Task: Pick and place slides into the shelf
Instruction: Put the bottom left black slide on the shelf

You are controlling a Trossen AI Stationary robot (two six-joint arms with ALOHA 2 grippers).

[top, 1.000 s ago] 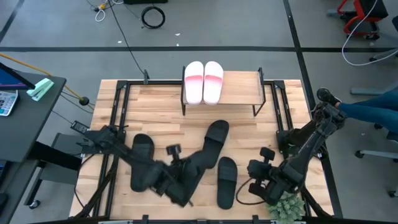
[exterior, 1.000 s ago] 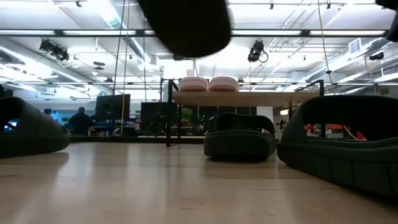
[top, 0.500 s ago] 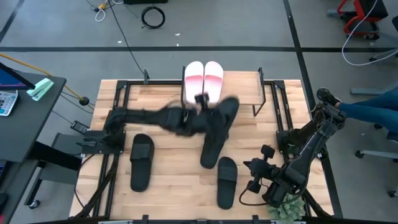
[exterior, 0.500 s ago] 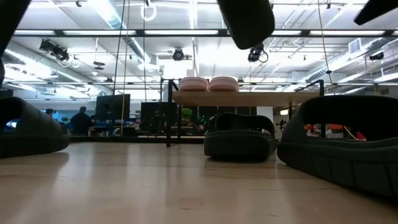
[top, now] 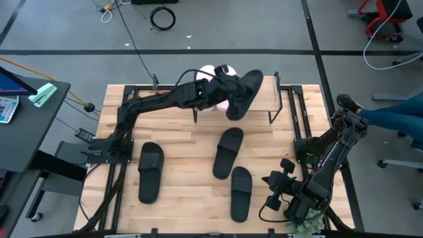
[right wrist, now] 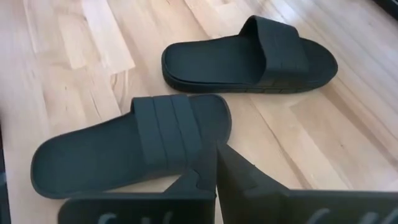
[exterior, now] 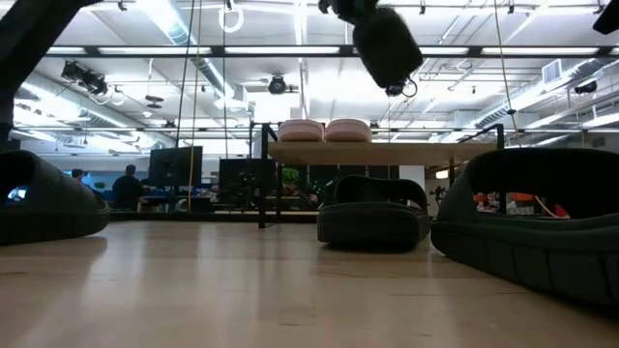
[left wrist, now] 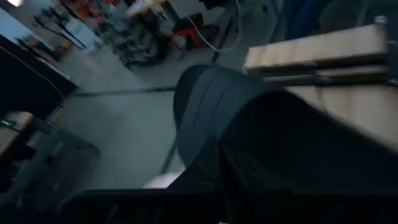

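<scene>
High view: the left arm (top: 158, 100) is seen stretched from its base at the table's left edge diagonally toward the far side, its forearm nearly straight. The left gripper (top: 228, 89) is clamped on a black slide (top: 243, 94), which is held tilted in the air above the shelf (top: 258, 99), just beside the two pink slides (top: 213, 74) lying on the shelf's top board. In the low view the held slide is seen raised well above the shelf, apart from the board. In the left wrist view this dark slide fills the middle and right of the picture beyond the fingers.

The right arm (top: 324, 158) is folded at the table's near right corner, its elbow raised. The right gripper (top: 281, 188) is shown closed with nothing between its fingers, pointed toward the table (top: 178, 132).

Three black slides are left on the table: one at the left (top: 150, 172) and two near the middle (top: 228, 152), (top: 240, 193), well apart from the shelf.
</scene>
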